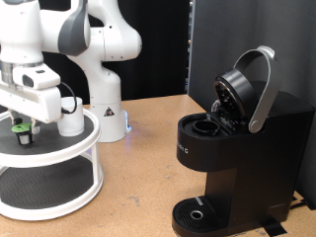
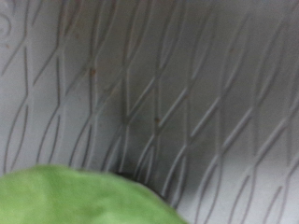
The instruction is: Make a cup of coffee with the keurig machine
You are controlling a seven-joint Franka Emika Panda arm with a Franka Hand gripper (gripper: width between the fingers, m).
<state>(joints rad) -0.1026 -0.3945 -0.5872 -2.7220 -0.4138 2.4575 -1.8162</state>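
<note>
The black keurig machine point(image 1: 237, 148) stands at the exterior view's right with its hinged lid point(image 1: 244, 89) raised and the pod chamber open. The white cup point(image 1: 71, 118) stands on the top tier of a round white stand point(image 1: 59, 158) at the left. A small dark pod with a green top point(image 1: 22, 132) sits on that tier beside the cup. My gripper point(image 1: 23, 120) hangs straight over the pod, its fingertips down at either side of it. The wrist view shows the stand's grey patterned mat point(image 2: 168, 84) and a blurred green shape point(image 2: 75, 198) very close; no fingers show there.
The stand has a lower tier with a dark mat point(image 1: 44, 188). The robot's white base point(image 1: 104, 109) stands behind it on the brown table point(image 1: 138, 188). A black curtain point(image 1: 247, 39) hangs behind the machine.
</note>
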